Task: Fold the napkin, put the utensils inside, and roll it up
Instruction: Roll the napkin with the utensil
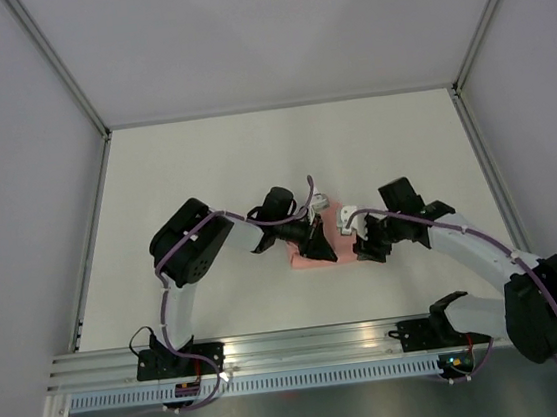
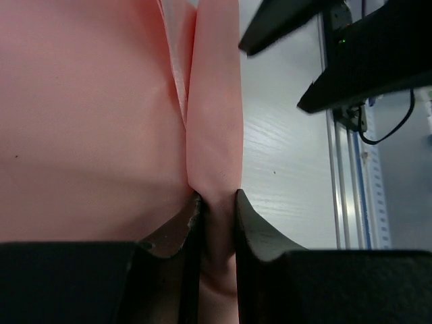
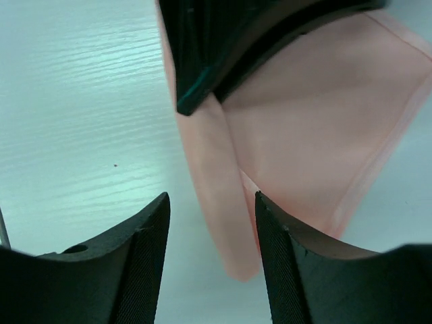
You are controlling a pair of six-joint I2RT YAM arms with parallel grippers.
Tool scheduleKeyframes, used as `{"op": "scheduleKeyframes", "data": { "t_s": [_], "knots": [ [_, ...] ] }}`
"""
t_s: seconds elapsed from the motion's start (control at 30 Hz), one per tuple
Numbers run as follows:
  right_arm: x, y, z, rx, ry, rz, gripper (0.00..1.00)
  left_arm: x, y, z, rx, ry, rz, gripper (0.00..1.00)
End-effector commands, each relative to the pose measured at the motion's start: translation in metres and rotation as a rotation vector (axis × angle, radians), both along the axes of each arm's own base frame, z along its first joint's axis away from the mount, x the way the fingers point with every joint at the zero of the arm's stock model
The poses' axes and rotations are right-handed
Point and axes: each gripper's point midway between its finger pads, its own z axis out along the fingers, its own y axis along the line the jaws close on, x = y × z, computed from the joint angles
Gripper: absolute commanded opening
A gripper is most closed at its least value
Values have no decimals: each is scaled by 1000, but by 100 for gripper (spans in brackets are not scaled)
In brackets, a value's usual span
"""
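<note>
**Inspector:** Start at the left. What is the condition of the left claw (image 2: 216, 202)?

**Assessor:** It is clenched on the napkin (image 2: 88, 135). Both fingers pinch a narrow raised fold of the pale pink cloth between them. The rest of the cloth spreads flat to the left of the fold.

**Inspector:** Which way does the fold run?

**Assessor:** In the left wrist view its long axis runs straight away from the claw, from bottom to top of the frame. In the right wrist view the rounded free end of the fold points toward the camera and lies on the tabletop (image 3: 81, 101).

**Inspector:** Where is the napkin?

**Assessor:** It is a compact pink patch near the middle of the tabletop, between the two arms. From overhead the left claw covers part of it, so its axis cannot be read there.

**Inspector:** And on the right?

**Assessor:** The right claw (image 3: 212, 216) is released, fingers spread and grasping nothing. The end of the fold lies in the gap between them. I cannot tell whether it touches either finger.
</note>
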Motion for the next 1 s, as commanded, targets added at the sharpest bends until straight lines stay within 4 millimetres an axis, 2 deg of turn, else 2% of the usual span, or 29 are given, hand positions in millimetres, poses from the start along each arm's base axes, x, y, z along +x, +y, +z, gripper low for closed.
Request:
{"op": "scheduleKeyframes", "data": {
  "t_s": [0.0, 0.03, 0.07, 0.23, 0.6, 0.67, 0.8, 0.83, 0.87, 0.93, 0.97],
  "knots": [
    [15, 11, -6, -45, -210, 17, 61, -48, 55, -81, 309, 362, 45, 2],
    [9, 21, -11, -51, -223, 48, 61, -50, 56, -82, 312, 383, 39, 2],
    [7, 20, -18, -75, -230, 40, 62, -50, 56, -85, 321, 397, 42, 2],
    [4, 39, -28, -90, -235, 61, 63, -51, 58, -89, 330, 425, 52, 2],
    [-12, 52, -52, -149, -201, 122, 58, -47, 55, -89, 336, 446, 65, 2],
    [-12, 51, -55, -154, -196, 119, 54, -48, 56, -90, 340, 451, 65, 2],
    [-12, 51, -61, -170, -178, 118, 40, -47, 55, -89, 333, 449, 65, 2],
    [-12, 51, -61, -175, -175, 115, 29, -46, 54, -88, 331, 447, 66, 2],
    [-14, 49, -65, -186, -160, 118, 23, -44, 52, -83, 322, 434, 65, 2],
    [-17, 47, -67, -193, -148, 122, 10, -39, 50, -77, 314, 409, 79, 11],
    [-21, 45, -69, -201, -132, 130, 7, -34, 46, -64, 289, 381, 82, 14]
  ]
}}
